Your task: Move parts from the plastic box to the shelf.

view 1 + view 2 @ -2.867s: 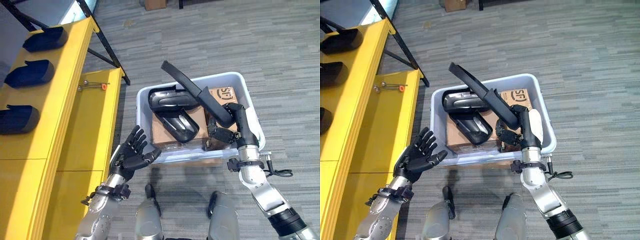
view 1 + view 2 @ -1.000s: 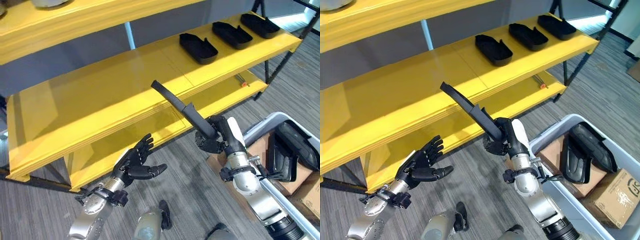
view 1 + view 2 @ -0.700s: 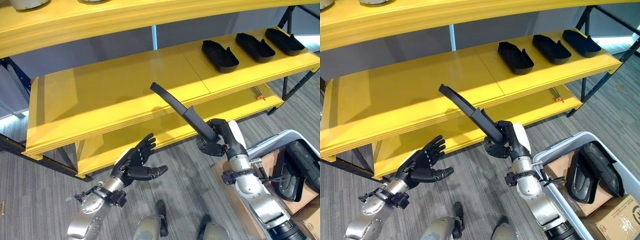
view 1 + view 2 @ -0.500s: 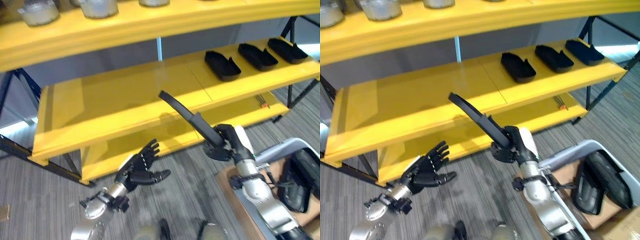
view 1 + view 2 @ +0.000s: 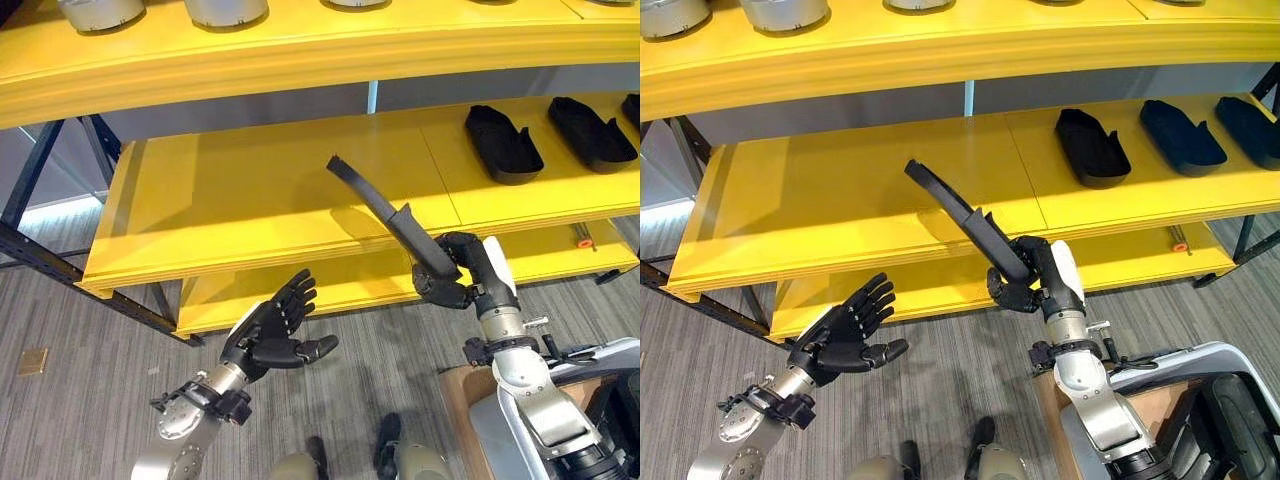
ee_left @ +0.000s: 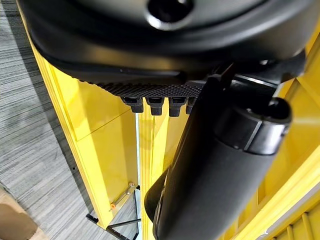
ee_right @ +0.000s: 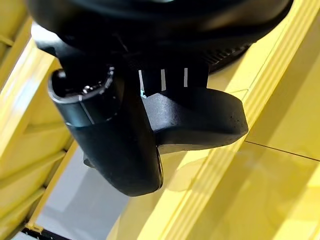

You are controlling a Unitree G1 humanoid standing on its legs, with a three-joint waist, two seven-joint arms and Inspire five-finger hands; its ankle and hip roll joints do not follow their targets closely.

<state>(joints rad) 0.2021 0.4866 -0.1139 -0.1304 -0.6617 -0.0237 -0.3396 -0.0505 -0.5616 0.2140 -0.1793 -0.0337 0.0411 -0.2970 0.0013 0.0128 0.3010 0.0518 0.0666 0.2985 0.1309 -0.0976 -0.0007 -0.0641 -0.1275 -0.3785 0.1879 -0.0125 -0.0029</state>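
The right hand point(image 5: 452, 278) grips one end of a long black part point(image 5: 381, 213), which slants up and left over the yellow shelf point(image 5: 260, 200). The left hand point(image 5: 268, 335), fingers spread, hangs empty nearer, to the left.

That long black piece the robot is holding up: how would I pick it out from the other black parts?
Find the yellow shelf. In front of its middle board, the right hand grips a long black part by its lower end, slanting up. The other black parts are short, tub-shaped and lie on the board or in the grey bin.
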